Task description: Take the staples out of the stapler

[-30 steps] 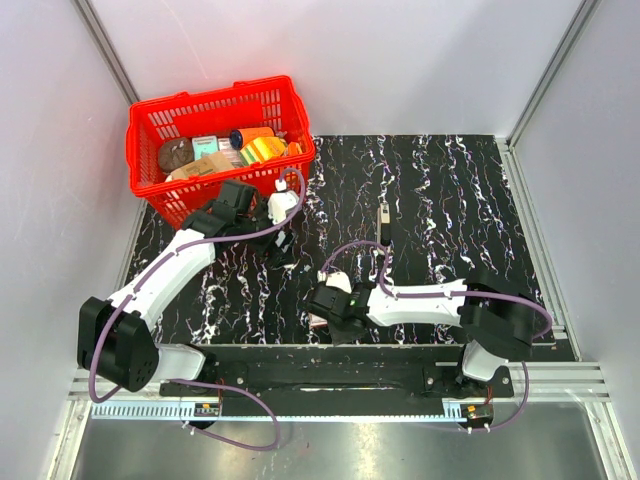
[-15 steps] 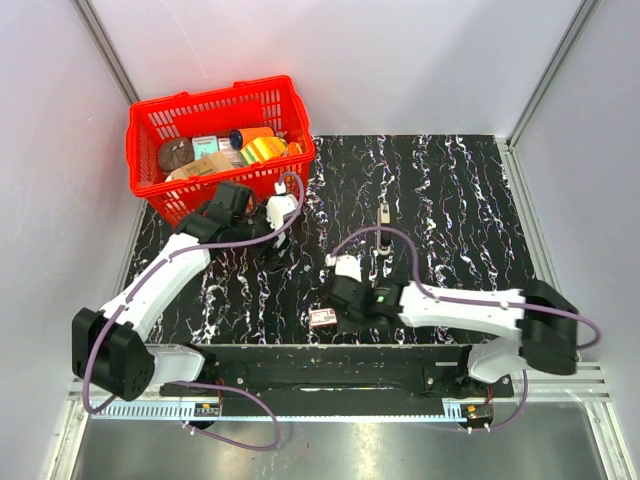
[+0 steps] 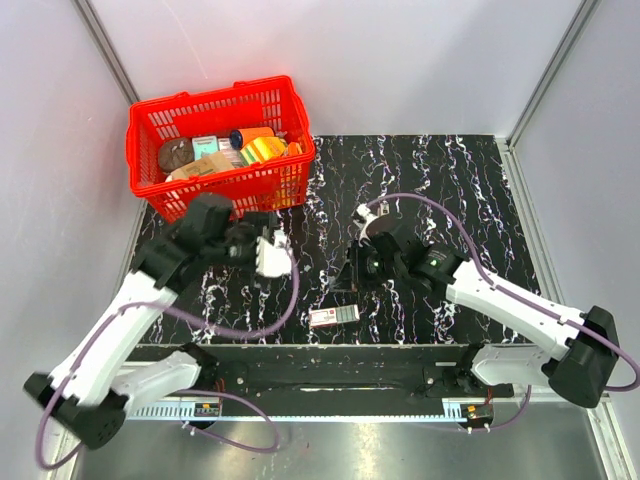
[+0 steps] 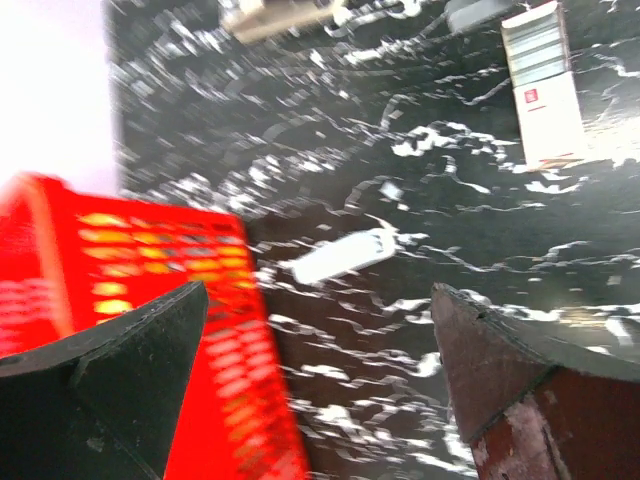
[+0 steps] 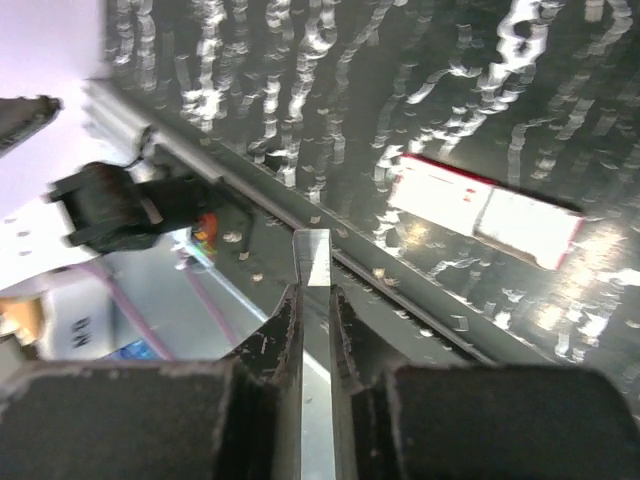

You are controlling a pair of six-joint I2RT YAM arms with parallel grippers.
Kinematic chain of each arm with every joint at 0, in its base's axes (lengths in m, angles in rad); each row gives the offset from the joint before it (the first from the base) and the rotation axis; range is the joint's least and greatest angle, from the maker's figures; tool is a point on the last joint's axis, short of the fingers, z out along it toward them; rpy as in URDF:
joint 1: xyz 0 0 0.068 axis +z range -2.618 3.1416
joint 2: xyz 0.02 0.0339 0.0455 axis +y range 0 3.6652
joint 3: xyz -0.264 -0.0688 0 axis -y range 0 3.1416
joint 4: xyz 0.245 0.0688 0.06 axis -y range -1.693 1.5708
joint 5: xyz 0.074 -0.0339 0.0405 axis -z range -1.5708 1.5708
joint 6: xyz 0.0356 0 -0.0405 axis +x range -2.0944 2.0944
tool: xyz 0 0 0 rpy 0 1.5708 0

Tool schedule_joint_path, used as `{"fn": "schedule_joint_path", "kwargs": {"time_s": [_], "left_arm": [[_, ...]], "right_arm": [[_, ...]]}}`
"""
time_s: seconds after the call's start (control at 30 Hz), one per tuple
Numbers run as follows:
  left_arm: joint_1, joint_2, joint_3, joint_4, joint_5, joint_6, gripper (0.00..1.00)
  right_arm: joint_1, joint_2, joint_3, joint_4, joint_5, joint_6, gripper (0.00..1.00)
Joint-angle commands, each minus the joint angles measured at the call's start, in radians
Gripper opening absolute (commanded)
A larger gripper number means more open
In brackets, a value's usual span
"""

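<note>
My right gripper is shut on a thin silvery strip that looks like a strip of staples and juts out past the fingertips. In the top view this gripper hangs over the middle of the table. My left gripper is open and empty, and in the top view it is just in front of the basket. A slim pale white object lies on the table ahead of it. It may be the stapler, but the frame is too blurred to be sure. I cannot make out the stapler in the top view.
A flat white-and-red box lies near the front edge and also shows in the left wrist view and right wrist view. A red basket of goods stands at the back left, close to my left fingers. A tan object is blurred at the far end.
My right arm has swung from the box at the front up to the middle of the table, uncovering the box. My left gripper has shifted a little but is still close to the basket.
</note>
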Motion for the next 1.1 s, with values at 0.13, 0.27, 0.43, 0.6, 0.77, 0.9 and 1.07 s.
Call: {"fn": "schedule_joint_path", "kwargs": {"time_s": [0.13,0.27,0.43,0.6,0.77,0.9,1.07], "left_arm": [[-0.205,-0.412,-0.431,0.490,-0.138,0.417,0.99],[-0.227,-0.526,-0.571,0.627,-0.063,0.563,0.97],[-0.230,-0.527,-0.575,0.695,-0.020,0.575,0.77],[-0.239,-0.543,-0.594,0.731,0.030,0.603,0.49],[-0.239,-0.599,-0.638,0.692,0.092,0.693,0.46],[-0.239,-0.606,-0.652,0.664,0.089,0.727,0.46],[-0.241,-0.590,-0.652,0.642,0.058,0.753,0.50]], "right_arm": [[-0.060,0.047,-0.071,0.492,-0.521,0.199,0.04],[-0.067,0.047,-0.109,0.650,-0.613,0.274,0.04],[-0.075,0.074,-0.174,0.877,-0.704,0.393,0.05],[-0.075,0.127,-0.162,0.940,-0.735,0.427,0.05],[-0.076,0.160,-0.122,0.945,-0.749,0.424,0.05],[-0.076,0.174,-0.122,0.992,-0.762,0.449,0.05],[-0.078,0.177,-0.125,0.996,-0.776,0.454,0.05]]}}
